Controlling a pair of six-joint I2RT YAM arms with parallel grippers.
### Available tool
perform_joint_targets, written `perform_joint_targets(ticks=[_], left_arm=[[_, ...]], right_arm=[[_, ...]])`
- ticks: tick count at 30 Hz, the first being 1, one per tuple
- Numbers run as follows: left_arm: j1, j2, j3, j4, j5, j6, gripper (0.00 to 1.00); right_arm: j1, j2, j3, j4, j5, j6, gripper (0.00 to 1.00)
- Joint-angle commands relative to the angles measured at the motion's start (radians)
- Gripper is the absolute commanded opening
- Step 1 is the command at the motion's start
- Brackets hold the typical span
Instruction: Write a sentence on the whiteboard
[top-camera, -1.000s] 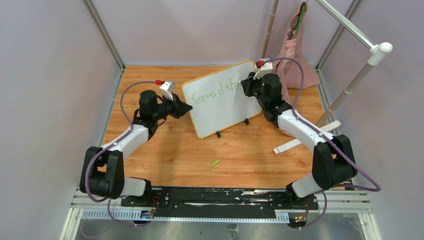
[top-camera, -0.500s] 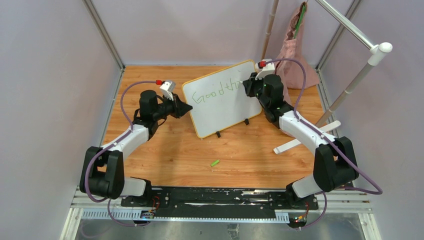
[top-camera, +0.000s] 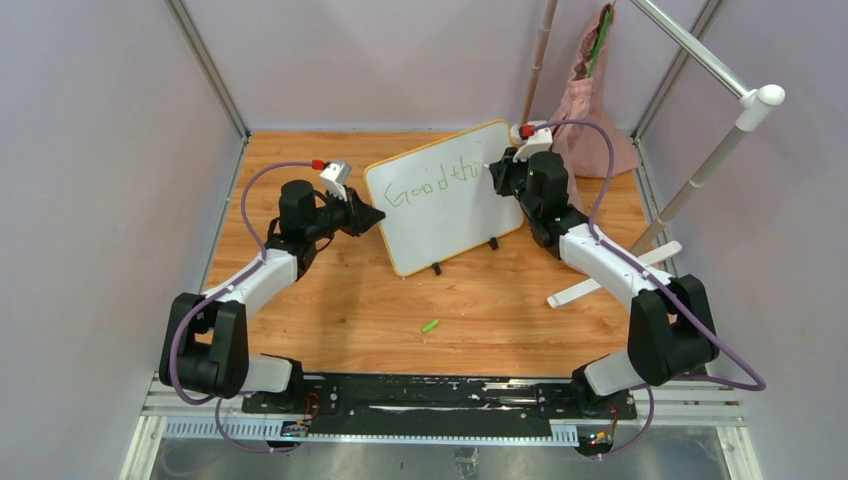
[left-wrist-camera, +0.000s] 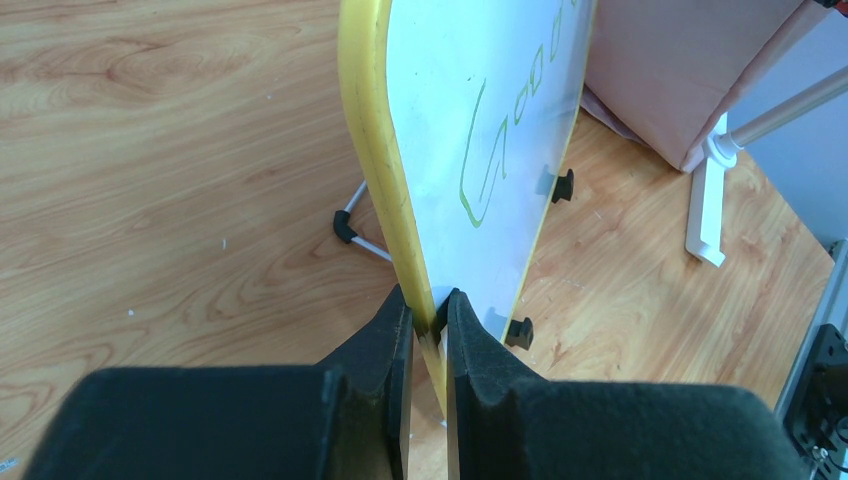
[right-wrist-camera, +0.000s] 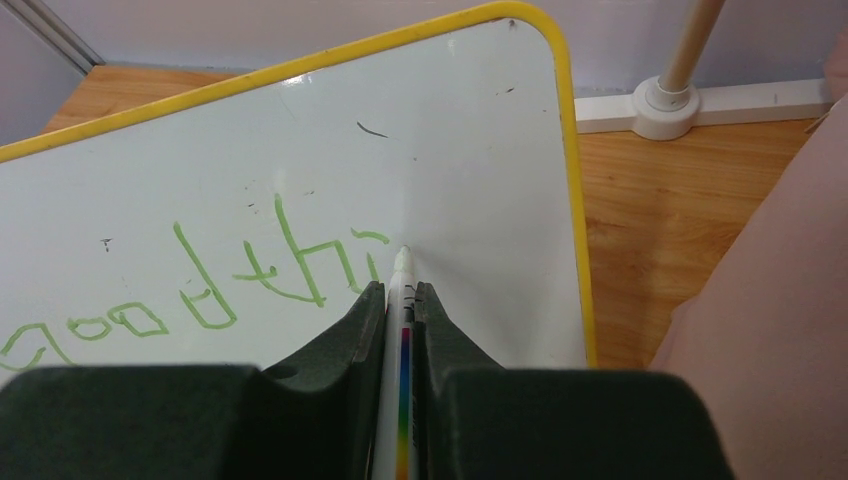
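Note:
The whiteboard (top-camera: 445, 200), white with a yellow frame and black feet, stands tilted at the table's middle back with green writing "Good thi" on it. My left gripper (top-camera: 378, 219) is shut on the whiteboard's left edge (left-wrist-camera: 375, 150), its fingers (left-wrist-camera: 470, 340) pinching the yellow frame. At the whiteboard's upper right my right gripper (top-camera: 495, 163) is shut on a white marker (right-wrist-camera: 400, 300) with a rainbow stripe. The marker's tip rests at the whiteboard (right-wrist-camera: 480, 180) surface just right of the last green stroke.
A small green marker cap (top-camera: 430, 326) lies on the wooden table in front of the board. A pink cloth (top-camera: 590, 110) hangs at the back right beside a white pole stand (top-camera: 700, 170). Its white base (top-camera: 610, 275) lies under my right arm.
My right gripper has shifted slightly to the right along the board with the marker. The left arm and the board have not moved.

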Motion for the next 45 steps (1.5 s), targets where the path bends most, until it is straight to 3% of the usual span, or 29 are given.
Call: perform_joint_targets(ticks=[1,27,45], left_arm=[[-0.014,0.004,0.001,-0.048,-0.089,0.118,0.0],[-0.021,-0.01,-0.003,-0.048,-0.096,0.131,0.0],[-0.025,-0.016,-0.006,-0.048,-0.104,0.131,0.0]], right_arm=[[-0.018,-0.019,-0.003,0.04,0.02,0.016,0.0],[-0.018,0.041,0.013,0.034,-0.019,0.03,0.0],[-0.017,0.008,-0.068,0.036,-0.003,0.045,0.0]])
